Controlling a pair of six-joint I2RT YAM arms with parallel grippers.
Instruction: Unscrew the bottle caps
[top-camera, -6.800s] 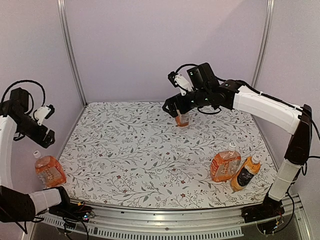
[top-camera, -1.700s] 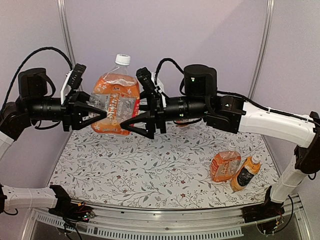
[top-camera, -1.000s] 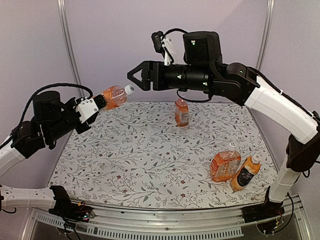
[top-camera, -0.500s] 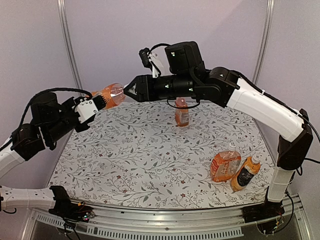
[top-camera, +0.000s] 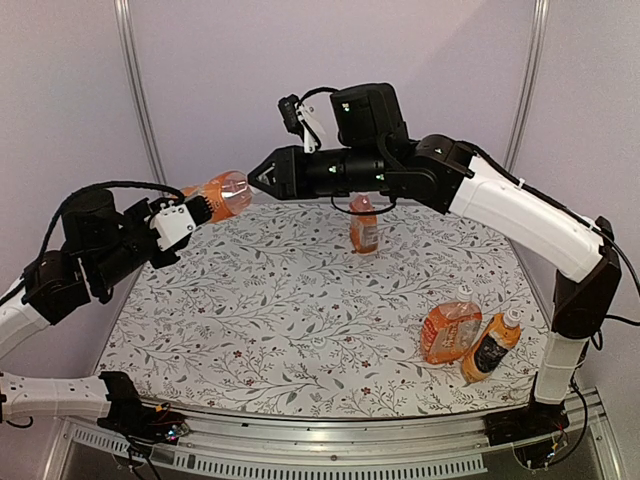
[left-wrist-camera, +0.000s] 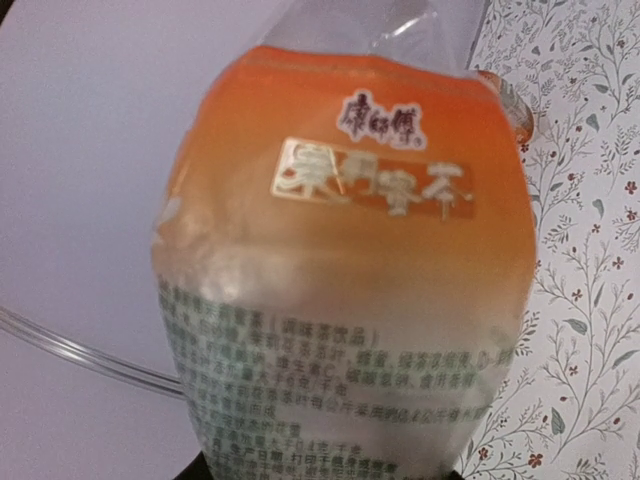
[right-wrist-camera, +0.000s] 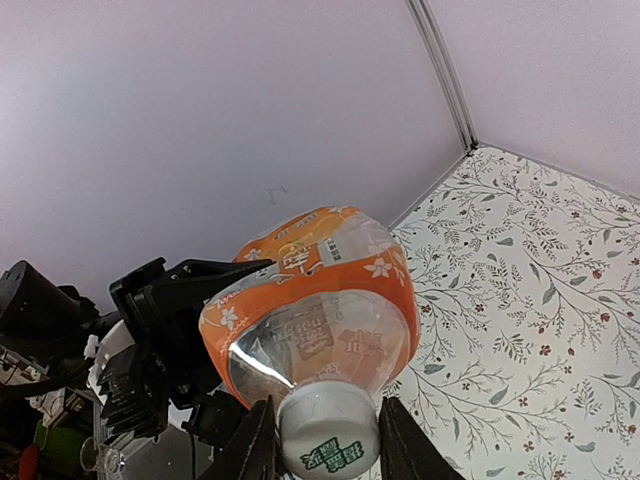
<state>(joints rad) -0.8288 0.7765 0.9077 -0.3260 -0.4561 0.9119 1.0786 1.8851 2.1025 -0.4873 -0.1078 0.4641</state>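
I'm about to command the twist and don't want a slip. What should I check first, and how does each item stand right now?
1. Held bottle clamped at its base end by the left gripper: ok.
2. Cap centred between the jaws of the right gripper: ok.
3. Jaws touching the cap on both sides: not yet, they are still closing on it.
4. Held bottle lifted off the table: ok.
5. Cap already loosened: cannot tell.
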